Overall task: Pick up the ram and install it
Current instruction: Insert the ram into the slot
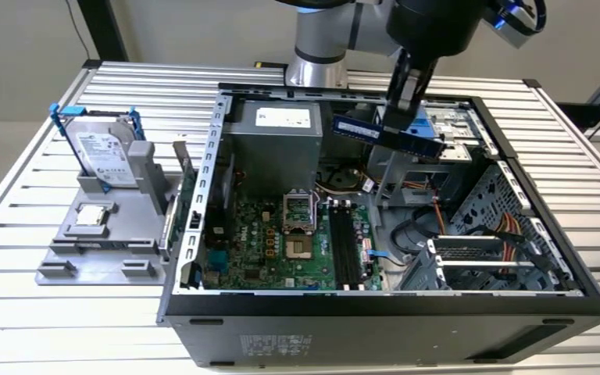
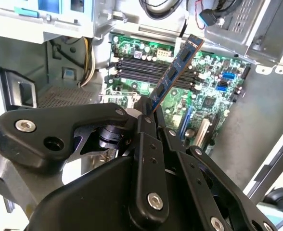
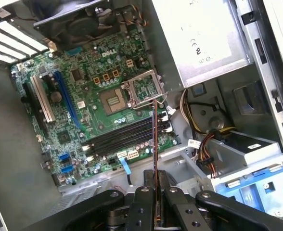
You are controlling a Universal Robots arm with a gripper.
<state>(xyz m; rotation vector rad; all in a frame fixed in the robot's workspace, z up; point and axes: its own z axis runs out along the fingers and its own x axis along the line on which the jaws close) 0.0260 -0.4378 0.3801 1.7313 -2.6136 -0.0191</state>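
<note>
Slatted aluminium table (image 1: 29, 312) carries an open tower PC case (image 1: 383, 328) lying on its side, motherboard (image 1: 269, 242) facing up. On the exterior view's left sits a grey fixture (image 1: 91, 250) with a hard drive (image 1: 102, 152) in a blue frame and a small square processor chip (image 1: 94, 215).

My gripper (image 1: 394, 125) hangs over the case near the power supply (image 1: 274, 129). Its fingers are pinching the ram (image 1: 355, 128), which juts out to both sides of them. In the second wrist view the gripper (image 2: 144, 108) clamps the ram near its middle and it sticks out over the board. In the first wrist view I see the ram (image 3: 154, 139) edge-on, as a thin line rising from the gripper (image 3: 156, 192).

Progress, my read: pick is done, the ram is in the air, well above the board and touching nothing else. Install is not done. The memory slots (image 1: 344, 242) look empty, I count 4, and they show in both wrist views (image 3: 124, 137) (image 2: 146, 65). From the first wrist view the ram's edge looks crosswise to the slots, so seating is all left.
</note>
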